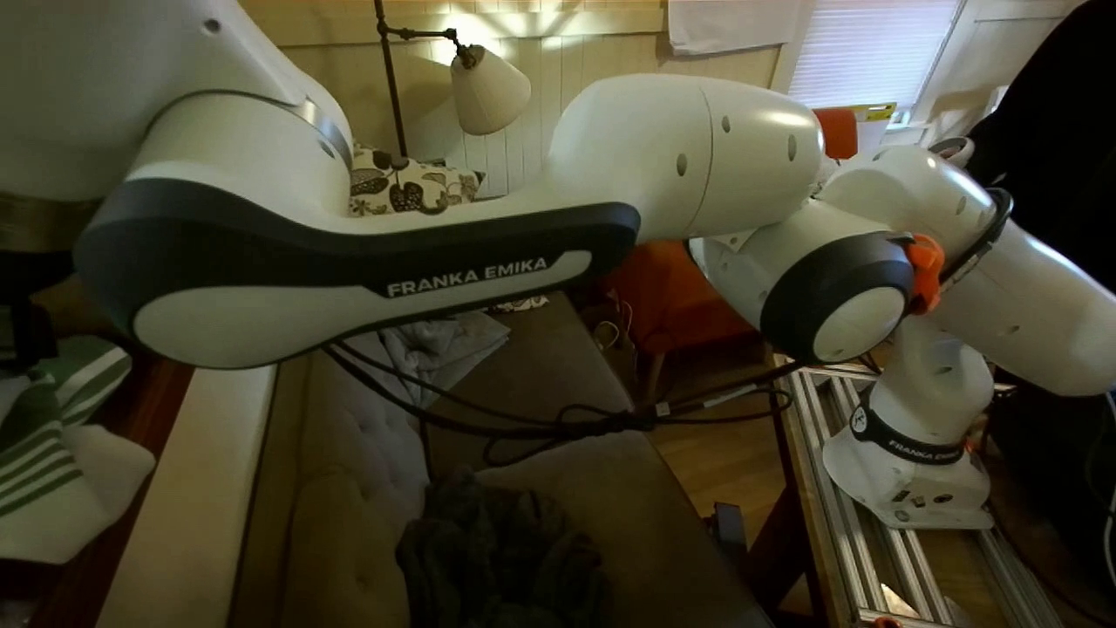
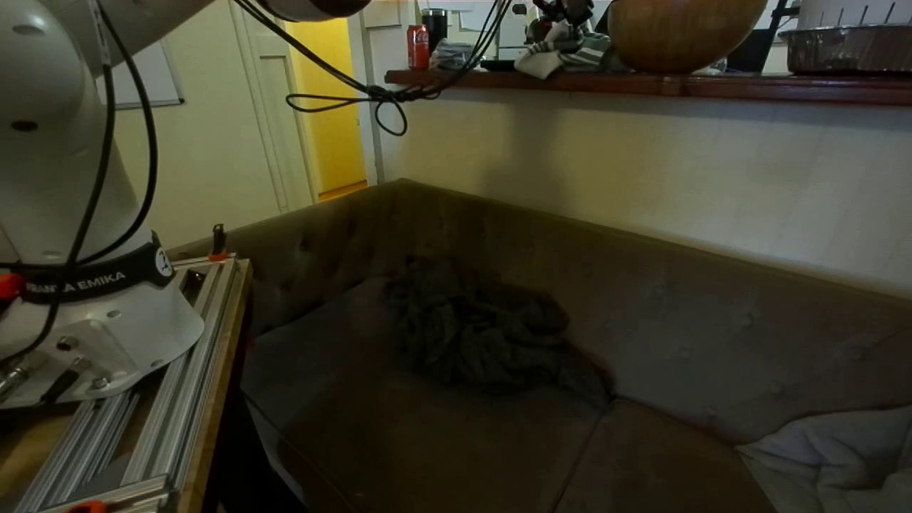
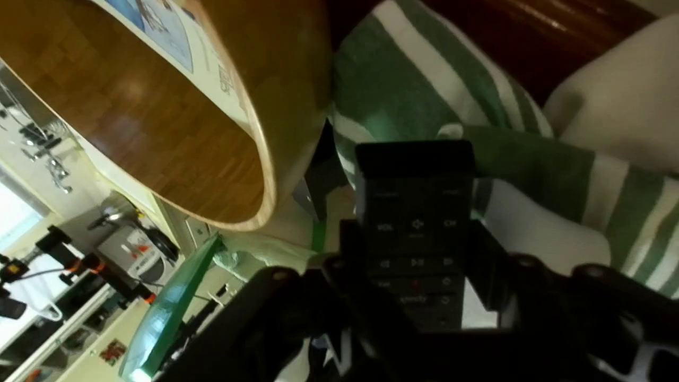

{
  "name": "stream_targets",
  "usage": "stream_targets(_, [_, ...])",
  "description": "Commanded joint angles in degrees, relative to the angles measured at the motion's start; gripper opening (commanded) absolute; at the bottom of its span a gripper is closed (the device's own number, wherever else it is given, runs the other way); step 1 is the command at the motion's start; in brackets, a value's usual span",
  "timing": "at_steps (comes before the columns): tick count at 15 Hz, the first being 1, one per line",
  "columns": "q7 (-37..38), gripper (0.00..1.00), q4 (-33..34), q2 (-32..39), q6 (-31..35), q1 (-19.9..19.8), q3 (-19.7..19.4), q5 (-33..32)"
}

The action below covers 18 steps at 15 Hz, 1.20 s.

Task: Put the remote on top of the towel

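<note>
On a long red-brown wooden table (image 2: 712, 87) stood a big wooden bowl (image 2: 680, 35); beside it lay a rumpled green-and-white striped towel (image 3: 530, 154). The claw (image 3: 416, 254) was clamped on both sides of a black remote (image 3: 416, 225), over the towel; whether remote and towel touched was unclear. Setting it down well likely called for lowering slowly, clear of the bowl, and letting go only once the towel bore its weight. The remote's long axis ran straight out from the claw, far end toward the towel, buttons (image 3: 417, 262) facing the wrist view.

Arm (image 1: 540, 240) extended, bent; jaws clamped
</note>
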Motion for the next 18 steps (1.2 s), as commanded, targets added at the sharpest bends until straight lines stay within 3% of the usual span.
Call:
stream_targets(1, [-10.45, 0.26, 2.23, 2.02, 6.3, -2.9, 6.13, 7.23])
stream_targets(4, [-16.9, 0.26, 0.74, 1.64, 4.18, -4.35, 10.14, 11.95])
stream_targets(9, [-16.21, 0.26, 1.02, 2.71, -3.96, -3.57, 8.09, 11.95])
stream_targets(14, [-16.12, 0.26, 1.59, 4.01, -6.07, -2.93, 7.13, 11.49])
stream_targets(15, [-16.22, 0.57, 1.57, 3.92, -6.23, -2.9, 7.09, 11.54])
stream_targets(16, [-15.99, 0.77, 1.21, 3.53, -6.23, -2.82, 6.89, 11.42])
stream_targets(18, [-15.3, 0.89, 0.77, 2.75, -6.67, -2.62, 6.34, 11.06])
